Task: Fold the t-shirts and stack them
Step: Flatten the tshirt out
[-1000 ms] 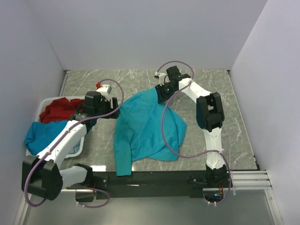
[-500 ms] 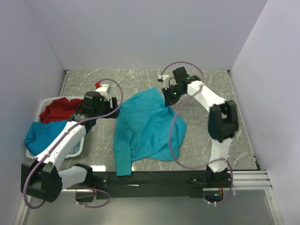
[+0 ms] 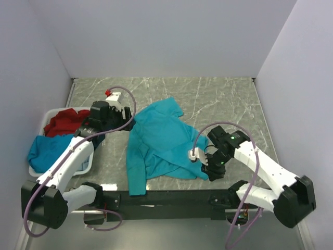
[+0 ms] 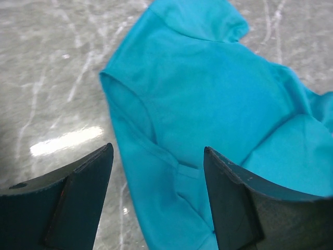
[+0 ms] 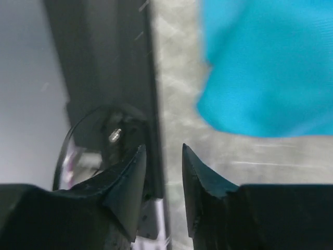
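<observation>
Teal t-shirt waits unfolded as the empty, half-open right claw has come to its near corner; left claw gapes empty.

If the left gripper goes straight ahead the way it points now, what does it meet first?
Probably the teal shirt, which lies right ahead of the open left gripper; depth is unclear.

Top camera looks down from behind. Left wrist camera, close, faces the teal t-shirt beyond the left gripper, also seen from above; the blurred right wrist view probably shares it too.
</observation>
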`<state>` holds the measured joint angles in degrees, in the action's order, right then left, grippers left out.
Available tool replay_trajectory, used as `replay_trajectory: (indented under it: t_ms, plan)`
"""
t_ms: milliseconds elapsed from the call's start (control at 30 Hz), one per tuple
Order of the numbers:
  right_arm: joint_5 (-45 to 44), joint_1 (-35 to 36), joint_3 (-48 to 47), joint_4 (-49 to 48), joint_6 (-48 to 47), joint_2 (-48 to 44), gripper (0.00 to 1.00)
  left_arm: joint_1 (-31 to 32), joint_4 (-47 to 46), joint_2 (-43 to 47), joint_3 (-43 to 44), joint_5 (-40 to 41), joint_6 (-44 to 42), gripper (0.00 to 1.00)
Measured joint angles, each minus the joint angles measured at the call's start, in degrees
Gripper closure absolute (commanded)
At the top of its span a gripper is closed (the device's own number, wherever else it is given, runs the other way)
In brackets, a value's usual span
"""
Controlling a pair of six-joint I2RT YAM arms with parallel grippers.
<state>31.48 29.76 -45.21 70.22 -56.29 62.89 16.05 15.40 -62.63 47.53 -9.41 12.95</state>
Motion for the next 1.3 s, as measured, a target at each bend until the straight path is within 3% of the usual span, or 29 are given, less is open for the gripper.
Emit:
replay_trajectory:
  t_ms: [100,200,267,367,500,633,867,1067,1167,1300]
  plan:
    - [0.11,-3.13,-1.22,-2.80,3.13,-4.72,0.48,0.00,0.66,-3.56,3.61,-2.69,0.26,0.24]
    - [3.21,-13.14,-5.22,-7.69,7.06,-5.66,0.48,0.00,-0.26,-9.57,10.01,-5.77,0.46,0.24]
    - [4.42,-20.09,-8.81,-12.31,11.43,-2.10,0.48,0.00,-1.51,-15.21,14.67,-8.22,0.39,0.25]
    - [4.94,-24.15,-14.67,-17.88,18.64,7.63,0.48,0.17,-2.27,-26.45,23.47,-11.54,0.13,0.26]
    - [3.87,-24.79,-19.80,-26.10,27.93,24.72,0.48,0.48,-3.54,-40.06,32.30,-13.07,-0.26,0.26]
    - [1.05,-24.79,-22.25,-28.74,34.47,36.20,0.47,0.63,-2.95,-50.64,38.58,-14.23,-0.70,0.27]
    - [-1.09,-24.74,-25.97,-29.81,37.81,44.65,0.41,1.90,-0.17,-65.81,52.68,-14.47,-2.32,0.28]
    - [-2.29,-23.26,-26.05,-29.55,37.83,45.94,0.41,3.39,1.79,-72.61,59.56,-12.90,-3.34,0.29]
    - [-3.10,-21.27,-26.36,-29.35,37.79,46.18,0.50,4.33,2.45,-73.85,61.88,-11.45,-4.24,0.43]
    - [-3.43,-19.61,-27.15,-29.03,37.73,47.19,0.67,5.77,3.41,-74.99,63.14,-10.40,-5.22,0.81]
